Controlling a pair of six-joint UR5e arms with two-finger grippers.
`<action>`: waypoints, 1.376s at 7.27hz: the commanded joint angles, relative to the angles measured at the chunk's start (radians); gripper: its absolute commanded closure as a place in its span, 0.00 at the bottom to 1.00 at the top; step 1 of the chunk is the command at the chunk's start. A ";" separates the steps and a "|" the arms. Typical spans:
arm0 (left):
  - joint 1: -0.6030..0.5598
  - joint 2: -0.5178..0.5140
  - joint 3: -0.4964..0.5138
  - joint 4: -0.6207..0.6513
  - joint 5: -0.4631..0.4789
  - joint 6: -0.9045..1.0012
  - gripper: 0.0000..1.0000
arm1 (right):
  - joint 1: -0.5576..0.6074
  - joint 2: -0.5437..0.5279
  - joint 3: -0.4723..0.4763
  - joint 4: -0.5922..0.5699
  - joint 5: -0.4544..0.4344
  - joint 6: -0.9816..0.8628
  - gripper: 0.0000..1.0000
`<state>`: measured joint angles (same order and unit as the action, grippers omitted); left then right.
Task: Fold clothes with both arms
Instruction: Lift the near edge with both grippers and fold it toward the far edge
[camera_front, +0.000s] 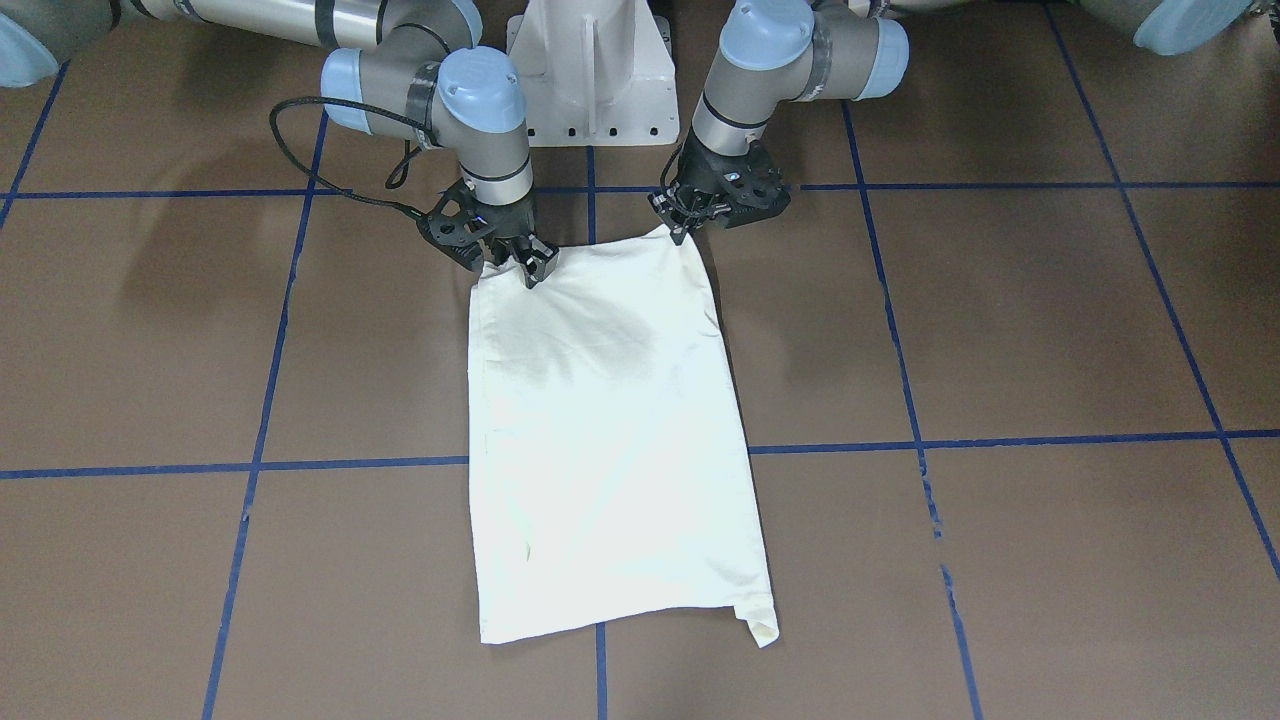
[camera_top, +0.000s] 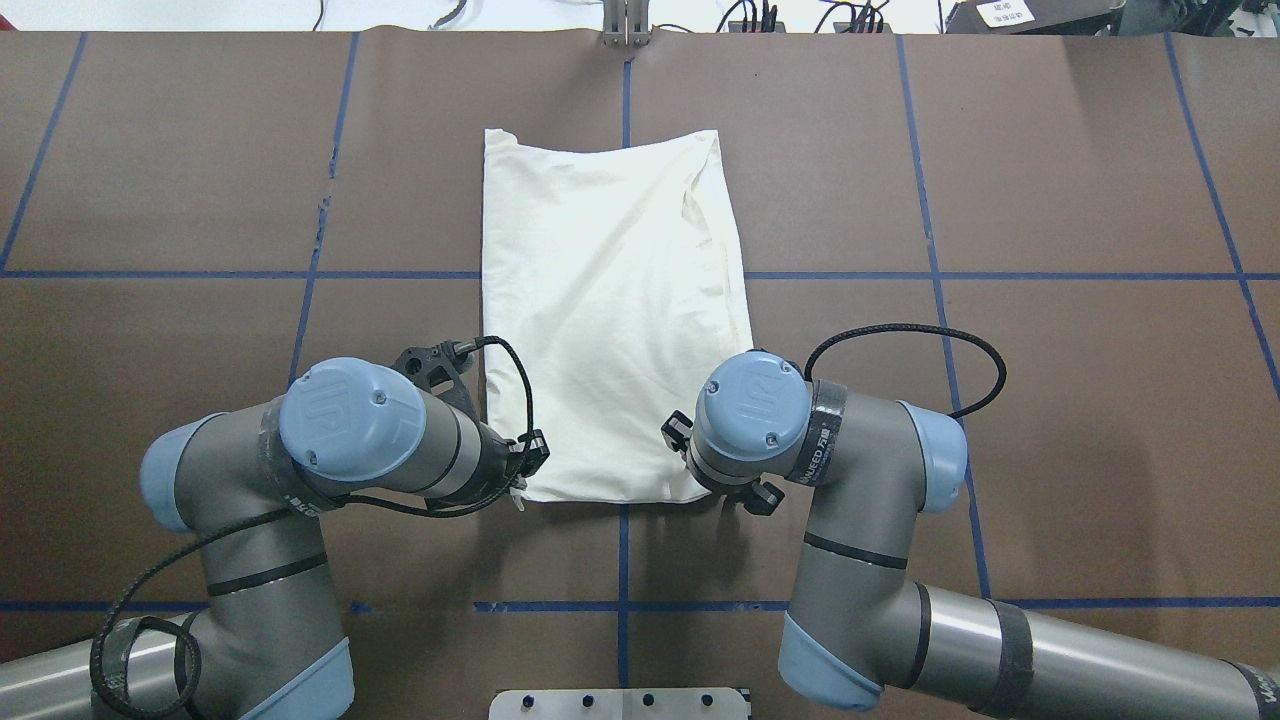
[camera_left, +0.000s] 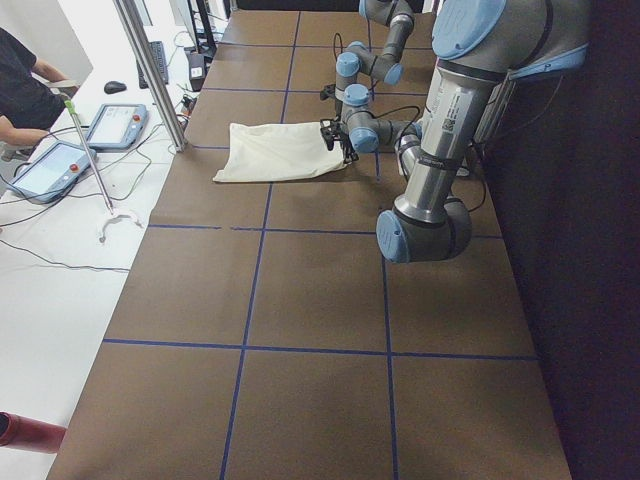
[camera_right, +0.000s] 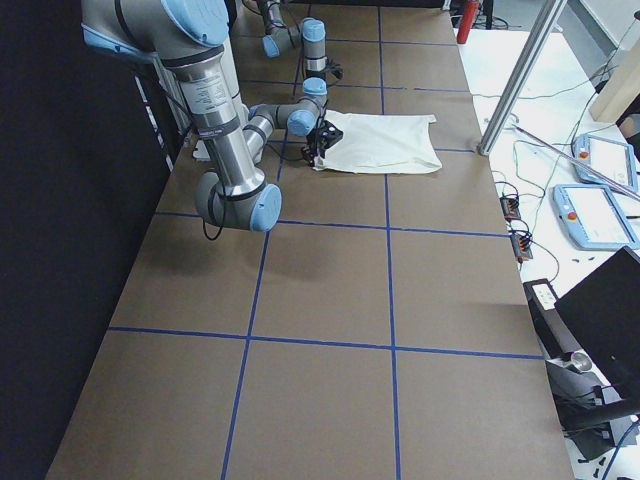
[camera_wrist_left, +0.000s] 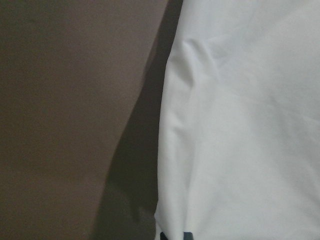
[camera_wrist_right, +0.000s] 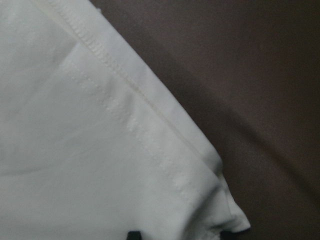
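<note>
The cream shirt (camera_front: 610, 450) lies folded into a long rectangle, plain back up, in the middle of the table (camera_top: 1050, 180). A faint dark smudge of the print shows through near its robot-side end. My left gripper (camera_front: 683, 232) is low at one robot-side corner and looks shut on the shirt. My right gripper (camera_front: 512, 268) is at the other robot-side corner, still closing on the cloth. In the overhead view the shirt (camera_top: 610, 300) runs away from both wrists. The left wrist view shows the cloth edge (camera_wrist_left: 240, 125), and the right wrist view shows a stitched hem corner (camera_wrist_right: 75, 150).
The white pedestal base (camera_front: 590, 70) stands just behind the grippers. Blue tape lines (camera_front: 600, 460) grid the brown table. A black cable (camera_top: 920, 340) loops off the right wrist. Beyond the far edge are an aluminium post (camera_left: 150, 70), tablets (camera_left: 50, 170) and a person (camera_left: 20, 80).
</note>
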<state>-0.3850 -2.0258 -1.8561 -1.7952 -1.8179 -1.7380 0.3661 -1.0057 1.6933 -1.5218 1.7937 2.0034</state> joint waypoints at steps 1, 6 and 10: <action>0.001 -0.001 0.000 0.000 0.000 0.000 1.00 | 0.001 0.013 0.005 0.000 0.001 -0.002 0.90; 0.001 0.015 -0.062 0.002 0.002 -0.002 1.00 | 0.014 0.004 0.061 0.000 0.004 -0.014 1.00; 0.130 0.105 -0.242 0.056 0.005 -0.017 1.00 | -0.105 -0.163 0.376 0.000 0.021 -0.017 1.00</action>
<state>-0.2963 -1.9515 -2.0557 -1.7448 -1.8148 -1.7515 0.3066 -1.1323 1.9871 -1.5211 1.8083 1.9813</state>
